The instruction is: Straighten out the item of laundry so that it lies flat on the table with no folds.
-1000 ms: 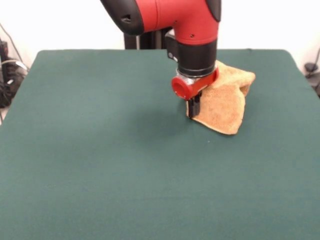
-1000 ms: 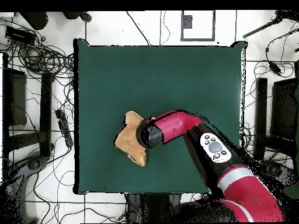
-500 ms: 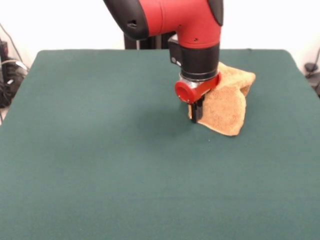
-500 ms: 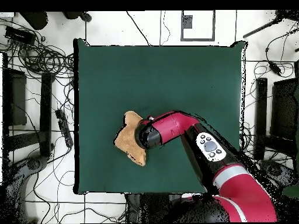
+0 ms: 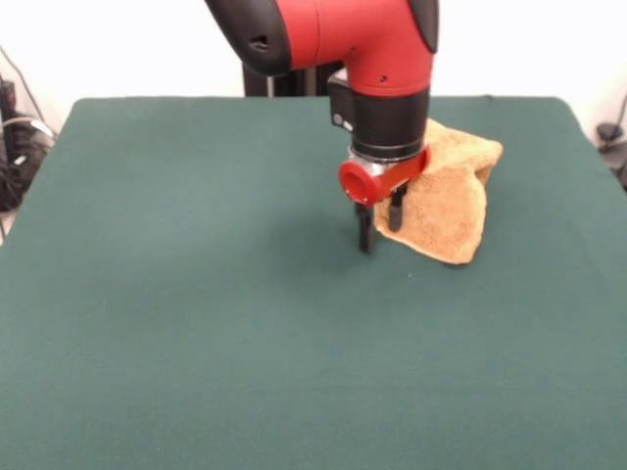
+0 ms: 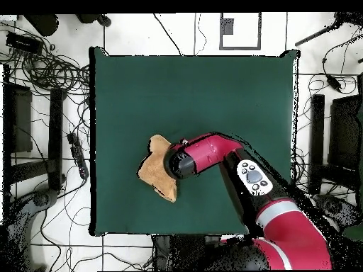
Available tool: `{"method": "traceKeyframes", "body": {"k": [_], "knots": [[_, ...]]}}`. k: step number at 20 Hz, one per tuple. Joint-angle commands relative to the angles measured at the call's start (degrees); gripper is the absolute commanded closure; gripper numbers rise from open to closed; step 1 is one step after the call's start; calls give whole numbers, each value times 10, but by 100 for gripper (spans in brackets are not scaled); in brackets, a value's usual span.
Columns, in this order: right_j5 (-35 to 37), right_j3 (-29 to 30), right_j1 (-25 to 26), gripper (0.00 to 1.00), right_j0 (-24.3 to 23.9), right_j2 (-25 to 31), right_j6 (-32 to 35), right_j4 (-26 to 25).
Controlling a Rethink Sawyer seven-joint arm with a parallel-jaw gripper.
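Observation:
The golden-orange towel [image 5: 452, 195] lies folded and bunched on the dark green table [image 5: 196, 313], at the far right in the front view. My gripper [image 5: 380, 223] stands just above the table at the towel's left edge. It is open: one finger [image 5: 364, 231] is over bare table and the other [image 5: 396, 210] is against the towel's edge. It holds nothing. In the overhead view the towel [image 6: 152, 171] lies at the table's [image 6: 213, 99] left, and the arm's wrist [image 6: 179, 163] covers its right part and hides the gripper.
The robot's pedestal [image 5: 284, 78] stands at the table's far edge. Cables [image 6: 49, 67] and dark stands [image 6: 57, 134] lie on the floor around the table.
The gripper was shut at the towel's left edge; its fingers have now spread apart and let go of the cloth. The towel has hardly moved.

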Motion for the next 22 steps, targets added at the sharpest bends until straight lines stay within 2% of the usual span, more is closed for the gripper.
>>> {"method": "traceKeyframes", "body": {"k": [1,10,16,22], "knots": [[-22,-12,61,0,24,12,37,3],[-23,-8,69,0,8,27,18,9],[80,-1,144,0,-81,95,-123,63],[126,-18,174,0,-82,99,-149,70]]}}
